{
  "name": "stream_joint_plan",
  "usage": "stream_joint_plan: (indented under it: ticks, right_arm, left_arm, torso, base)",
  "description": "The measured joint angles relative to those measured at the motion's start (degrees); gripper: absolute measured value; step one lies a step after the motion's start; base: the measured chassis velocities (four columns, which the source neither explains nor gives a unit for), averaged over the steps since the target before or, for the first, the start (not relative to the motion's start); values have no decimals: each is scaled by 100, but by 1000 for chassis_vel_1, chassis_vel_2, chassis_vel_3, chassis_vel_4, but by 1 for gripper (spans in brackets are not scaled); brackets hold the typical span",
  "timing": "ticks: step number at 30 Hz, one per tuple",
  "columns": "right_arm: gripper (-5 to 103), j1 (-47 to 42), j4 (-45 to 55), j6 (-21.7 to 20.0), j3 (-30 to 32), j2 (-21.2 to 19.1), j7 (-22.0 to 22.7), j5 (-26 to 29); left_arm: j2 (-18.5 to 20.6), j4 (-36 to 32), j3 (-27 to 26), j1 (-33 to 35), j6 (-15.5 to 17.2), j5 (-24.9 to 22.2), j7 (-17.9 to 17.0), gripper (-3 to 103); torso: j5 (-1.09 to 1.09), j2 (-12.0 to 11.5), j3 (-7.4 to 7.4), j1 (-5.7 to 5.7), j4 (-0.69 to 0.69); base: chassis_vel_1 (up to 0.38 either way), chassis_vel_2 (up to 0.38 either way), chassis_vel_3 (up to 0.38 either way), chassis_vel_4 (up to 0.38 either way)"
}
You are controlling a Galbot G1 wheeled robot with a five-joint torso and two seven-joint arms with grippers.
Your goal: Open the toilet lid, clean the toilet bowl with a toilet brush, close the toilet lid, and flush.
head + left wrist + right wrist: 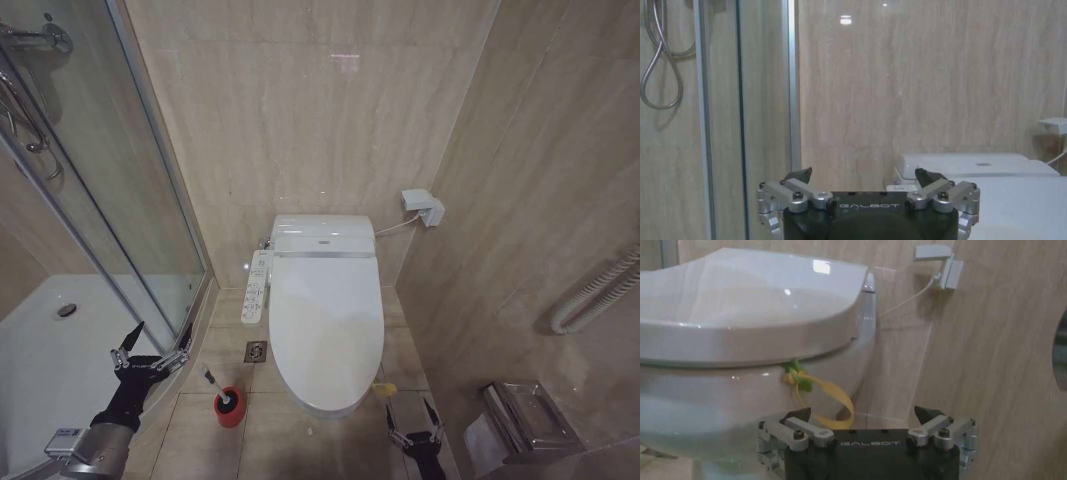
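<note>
The toilet lid (326, 315) lies shut, a smooth white oval over the toilet bowl (325, 408). On the floor to its left the toilet brush (213, 383) stands tilted in its red holder (230, 409). My left gripper (160, 336) is open, raised beside the shower glass and left of the brush. My right gripper (411, 410) is open at about rim height at the bowl's front right. In the right wrist view the open right gripper (862, 415) faces the bowl (700, 395), the lid (753, 290) and a green-yellow tag (802, 381). The left wrist view shows the open left gripper (863, 176) facing the wall.
A glass shower door (120, 200) and white shower tray (40, 350) bound the left. The control panel (258, 285) runs along the toilet's left side, with a floor drain (256, 351) below it. A paper holder (525, 420) and a wall box (425, 207) sit on the right.
</note>
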Motion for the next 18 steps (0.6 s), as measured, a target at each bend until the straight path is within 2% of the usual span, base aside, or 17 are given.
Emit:
stream_joint_plan:
  ticks: [18]
  right_arm:
    - [100, 592, -524, 243, -75, 12, 201, -79]
  left_arm:
    - [0, 0, 0, 0, 0, 0, 0, 100]
  torso:
    - [0, 0, 0, 0, 0]
  base:
    - [0, 0, 0, 0]
